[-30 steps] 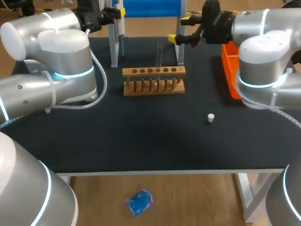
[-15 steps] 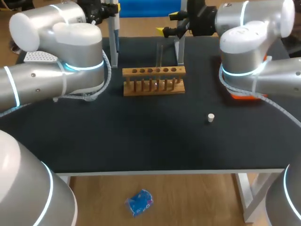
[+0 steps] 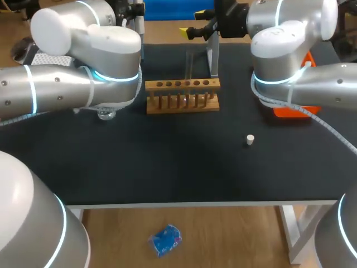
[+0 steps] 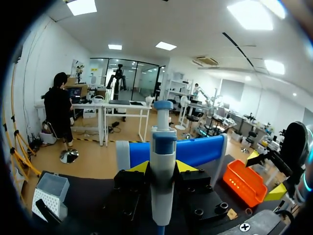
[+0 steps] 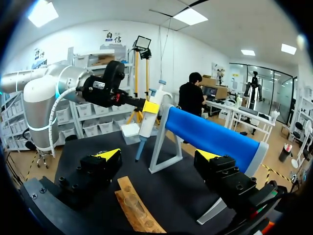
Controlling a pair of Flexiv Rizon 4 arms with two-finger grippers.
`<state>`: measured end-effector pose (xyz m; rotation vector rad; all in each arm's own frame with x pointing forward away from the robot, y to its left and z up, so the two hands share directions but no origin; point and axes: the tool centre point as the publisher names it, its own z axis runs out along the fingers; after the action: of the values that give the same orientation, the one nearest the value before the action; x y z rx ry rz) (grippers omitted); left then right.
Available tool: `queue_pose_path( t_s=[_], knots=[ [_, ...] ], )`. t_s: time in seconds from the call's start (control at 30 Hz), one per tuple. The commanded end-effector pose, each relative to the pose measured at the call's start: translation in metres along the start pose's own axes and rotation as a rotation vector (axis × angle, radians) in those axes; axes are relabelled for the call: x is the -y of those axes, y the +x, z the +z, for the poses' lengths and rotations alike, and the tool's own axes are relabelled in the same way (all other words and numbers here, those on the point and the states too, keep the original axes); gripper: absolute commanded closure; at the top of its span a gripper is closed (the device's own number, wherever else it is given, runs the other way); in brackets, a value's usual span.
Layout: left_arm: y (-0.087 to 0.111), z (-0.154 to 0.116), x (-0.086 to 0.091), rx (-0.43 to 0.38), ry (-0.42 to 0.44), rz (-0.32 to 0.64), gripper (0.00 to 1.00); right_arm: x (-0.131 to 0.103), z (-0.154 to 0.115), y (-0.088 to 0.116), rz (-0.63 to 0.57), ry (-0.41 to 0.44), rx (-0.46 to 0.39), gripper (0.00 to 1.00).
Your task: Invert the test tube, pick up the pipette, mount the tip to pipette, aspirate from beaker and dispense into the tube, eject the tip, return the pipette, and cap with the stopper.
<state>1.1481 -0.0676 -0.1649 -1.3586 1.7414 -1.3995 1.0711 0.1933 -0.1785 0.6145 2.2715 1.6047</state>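
Two arms over a dark surface [image 3: 167, 162]. Our left gripper [image 4: 161, 166] is clamped on the pipette [image 4: 162, 188], which stands upright between its yellow-tipped fingers [image 4: 138, 167]. In the right wrist view the same pipette [image 5: 148, 113] hangs tip-down, clear of the surface and just beside the blue-topped stand [image 5: 210, 134] at the far edge. Our right gripper [image 3: 192, 22] hovers above the far side of the wooden rack [image 3: 182, 95]. Its fingers [image 5: 107, 153] are spread wide and hold nothing, and the rack's end [image 5: 137, 205] lies below them. A clear test tube [image 3: 189, 66] stands upright in the rack, in a hole right of the middle; we cannot tell which end is up. The white stopper [image 3: 250, 139] rests alone on the surface, well apart from the rack, nearer us and to the right. An orange bin [image 3: 290, 110] lies at the right, largely hidden by our right arm. A clear glass vessel [image 3: 106, 115] shows just beneath our left arm, left of the rack. A perforated white box [image 4: 48, 193] sits at the left of the surface, beside the left gripper.
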Motion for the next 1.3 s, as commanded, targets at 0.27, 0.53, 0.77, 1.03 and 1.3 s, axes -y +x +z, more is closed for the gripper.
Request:
queue_pose_path(
  t_s=[0.27,0.53,0.77,1.03,1.3],
  knots=[
    [0.006,0.008,0.001,0.107,-0.038,-0.018,1.00,0.000,0.000,0.000,-0.001,-0.001,-0.002,0.00],
    [0.009,0.010,-0.001,0.142,-0.038,-0.022,1.00,-0.005,0.014,-0.005,-0.007,-0.004,0.003,0.00],
    [0.008,0.011,-0.003,0.193,-0.047,-0.010,1.00,-0.005,0.020,-0.007,0.004,0.008,0.000,0.00],
    [0.006,0.014,-0.006,0.243,-0.056,0.009,1.00,-0.005,0.020,-0.007,0.004,0.008,0.000,0.00],
    [0.008,0.019,-0.009,0.275,-0.072,0.048,1.00,-0.005,0.020,-0.007,0.004,0.008,0.000,0.00]
  ],
)
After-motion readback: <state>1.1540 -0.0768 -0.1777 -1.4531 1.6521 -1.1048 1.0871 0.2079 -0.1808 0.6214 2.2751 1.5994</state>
